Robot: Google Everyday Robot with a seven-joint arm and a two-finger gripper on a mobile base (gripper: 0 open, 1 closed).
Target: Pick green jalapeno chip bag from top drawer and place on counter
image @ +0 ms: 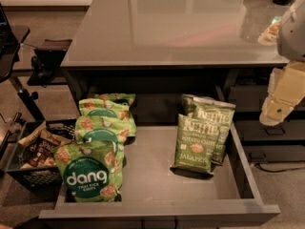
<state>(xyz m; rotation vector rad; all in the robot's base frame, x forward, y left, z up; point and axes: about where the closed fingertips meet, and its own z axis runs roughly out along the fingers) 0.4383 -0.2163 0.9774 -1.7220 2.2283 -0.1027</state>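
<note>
The top drawer (157,209) is seen pulled fully out at the front, its flat grey floor bare in the middle. Along its left side a row of bright green dang bags (90,173) is stood one behind another, overlapping. On the right side the green jalapeno chip bag (196,144) is stood upright, dark olive with pale lettering and JALAPENO at its foot; a second bag of the same kind (217,120) is leaned just behind it, touching it. A black crate (24,178) of dark snack packs is set on the brownish floor (43,18) left of the drawer. The gripper (276,109) is held at the right edge, above the drawer's right wall and apart from every bag; nothing is gripped by it, and it is fully open. Beyond, the glossy grey counter (176,27) is spread above the drawer.
</note>
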